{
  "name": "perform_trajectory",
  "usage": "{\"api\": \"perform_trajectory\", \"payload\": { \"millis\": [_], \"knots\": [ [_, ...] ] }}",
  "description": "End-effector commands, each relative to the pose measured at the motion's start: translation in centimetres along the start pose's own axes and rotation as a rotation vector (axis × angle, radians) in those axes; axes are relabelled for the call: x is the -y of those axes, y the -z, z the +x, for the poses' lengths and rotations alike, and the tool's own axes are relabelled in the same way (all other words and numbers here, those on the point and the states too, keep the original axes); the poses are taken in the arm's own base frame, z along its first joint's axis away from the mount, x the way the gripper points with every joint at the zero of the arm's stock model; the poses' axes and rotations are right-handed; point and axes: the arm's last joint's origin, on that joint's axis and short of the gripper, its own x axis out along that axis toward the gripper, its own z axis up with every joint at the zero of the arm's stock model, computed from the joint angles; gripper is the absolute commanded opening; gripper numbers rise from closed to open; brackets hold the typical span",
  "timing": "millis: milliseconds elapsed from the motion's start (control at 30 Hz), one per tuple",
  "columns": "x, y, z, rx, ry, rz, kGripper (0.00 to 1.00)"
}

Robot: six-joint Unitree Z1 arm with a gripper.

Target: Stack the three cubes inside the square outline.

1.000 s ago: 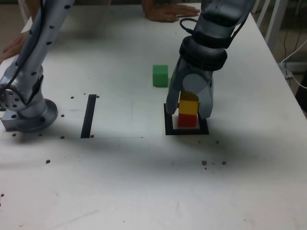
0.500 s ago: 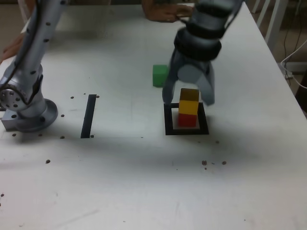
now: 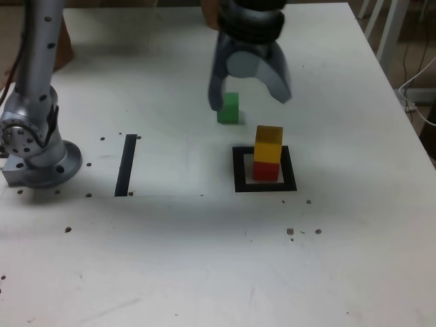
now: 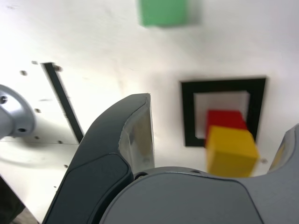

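One cube remains: green (image 3: 228,108), far left of the stack, likely light and rigid. Your gripper (image 3: 249,99) hangs spread, empty; pinch opposite flat faces.

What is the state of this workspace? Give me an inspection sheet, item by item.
Surface: white table with small dark specks scattered over it.
Job's things: yellow cube stacked on red cube inside the square outline; green cube alone on the table, outside the outline.
Clutter: narrow black strip at the exterior view's left of the outline.
Gripper: gripper open, holding nothing, raised above the table near the green cube.
Cables: white cable beyond the table edge at the exterior view's right.
Surroundings: arm base mounted on the table at the exterior view's left.
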Motion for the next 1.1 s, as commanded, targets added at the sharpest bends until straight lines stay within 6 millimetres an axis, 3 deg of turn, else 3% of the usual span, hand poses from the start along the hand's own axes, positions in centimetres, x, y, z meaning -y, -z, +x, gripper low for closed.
{"api": "perform_trajectory", "payload": {
  "millis": [0, 267, 533, 1067],
  "knots": [
    [-0.9, 0.7, 0.2, -0.011, 0.001, -0.017, 0.99],
    [-4.7, 2.3, 2.5, -0.065, 0.031, -0.066, 0.99],
    [-7.3, 2.9, 4.4, -0.072, 0.054, -0.047, 0.98],
    [-8.8, 1.0, 6.9, -0.085, 0.115, 0.025, 0.96]
  ]
}}
